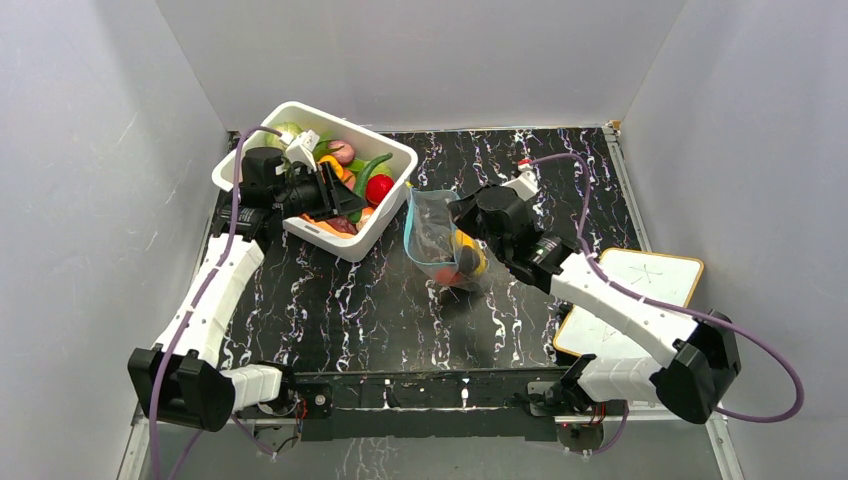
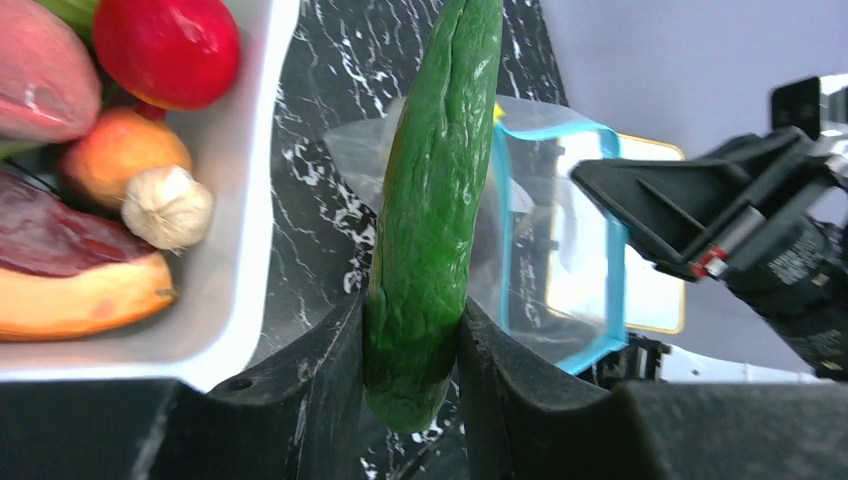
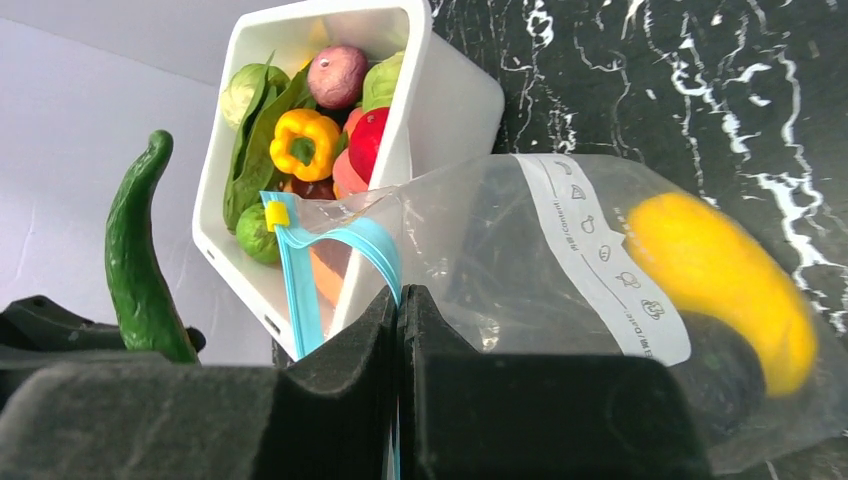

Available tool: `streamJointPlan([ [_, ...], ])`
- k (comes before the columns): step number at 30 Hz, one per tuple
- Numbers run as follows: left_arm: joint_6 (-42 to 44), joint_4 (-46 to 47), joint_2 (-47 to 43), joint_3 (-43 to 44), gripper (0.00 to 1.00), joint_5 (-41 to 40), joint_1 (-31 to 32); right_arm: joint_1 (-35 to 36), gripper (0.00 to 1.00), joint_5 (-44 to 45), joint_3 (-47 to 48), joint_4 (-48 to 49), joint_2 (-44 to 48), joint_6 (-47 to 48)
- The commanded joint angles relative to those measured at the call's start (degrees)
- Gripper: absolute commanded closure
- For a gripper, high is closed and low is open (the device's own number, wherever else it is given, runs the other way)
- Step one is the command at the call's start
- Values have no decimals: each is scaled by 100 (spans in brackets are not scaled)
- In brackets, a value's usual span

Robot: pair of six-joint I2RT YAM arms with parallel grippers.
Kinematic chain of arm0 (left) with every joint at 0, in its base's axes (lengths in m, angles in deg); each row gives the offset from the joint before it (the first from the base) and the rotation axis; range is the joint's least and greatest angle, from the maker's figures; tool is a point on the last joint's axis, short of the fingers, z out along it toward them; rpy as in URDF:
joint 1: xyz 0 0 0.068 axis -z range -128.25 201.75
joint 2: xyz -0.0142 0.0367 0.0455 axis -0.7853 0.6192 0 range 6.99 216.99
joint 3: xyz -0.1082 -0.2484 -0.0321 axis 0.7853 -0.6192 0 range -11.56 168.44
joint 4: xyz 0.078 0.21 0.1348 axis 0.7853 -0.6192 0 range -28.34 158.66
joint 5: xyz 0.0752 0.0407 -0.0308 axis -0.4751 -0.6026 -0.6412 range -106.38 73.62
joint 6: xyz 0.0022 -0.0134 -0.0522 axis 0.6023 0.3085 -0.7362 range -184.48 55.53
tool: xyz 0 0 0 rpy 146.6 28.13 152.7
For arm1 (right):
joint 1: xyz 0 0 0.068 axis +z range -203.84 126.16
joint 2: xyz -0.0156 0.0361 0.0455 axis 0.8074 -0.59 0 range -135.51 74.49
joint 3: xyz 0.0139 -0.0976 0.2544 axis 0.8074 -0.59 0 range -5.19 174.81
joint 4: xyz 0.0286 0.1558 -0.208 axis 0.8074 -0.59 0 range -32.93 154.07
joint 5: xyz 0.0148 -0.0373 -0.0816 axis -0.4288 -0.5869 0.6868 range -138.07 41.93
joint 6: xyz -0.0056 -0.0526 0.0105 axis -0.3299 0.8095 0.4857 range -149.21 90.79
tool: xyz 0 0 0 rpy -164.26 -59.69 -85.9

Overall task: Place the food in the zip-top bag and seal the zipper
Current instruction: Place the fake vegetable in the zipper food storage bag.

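My left gripper (image 1: 345,196) (image 2: 410,335) is shut on a long green cucumber (image 2: 430,200) (image 1: 372,168), held over the tub's right rim and pointing to the back. The clear zip-top bag (image 1: 432,240) (image 3: 520,250) hangs from my right gripper with its mouth open to the left. It holds a yellow piece (image 3: 715,280), a dark piece and a red piece (image 1: 450,276). My right gripper (image 1: 465,215) (image 3: 398,300) is shut on the bag's light-blue zipper strip (image 3: 300,290) at the mouth's right side. More food fills the white tub (image 1: 300,112).
A white board with a yellow edge (image 1: 650,285) lies at the right of the black marbled table, under my right arm. Grey walls close in the left, back and right. The tub sits at the back left, close to the bag.
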Motion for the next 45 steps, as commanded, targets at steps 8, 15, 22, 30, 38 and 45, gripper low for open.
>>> streamJointPlan([
  [8,-293,-1418,-735,68,88,646,11,34,100,-168,0,1538,-442,-249],
  [15,122,-2227,-937,33,90,700,10,94,100,-32,-62,1946,-592,243],
  [22,18,-2182,-859,-36,90,1197,11,199,100,94,-78,2086,-688,483],
  [30,-244,-1996,-683,-50,90,1123,17,285,100,189,-27,2107,-676,710],
  [38,-351,-2015,-185,263,89,870,246,400,100,220,76,2155,-651,1031],
  [45,-192,-2409,267,687,86,484,542,573,100,190,301,2069,-889,1579],
])
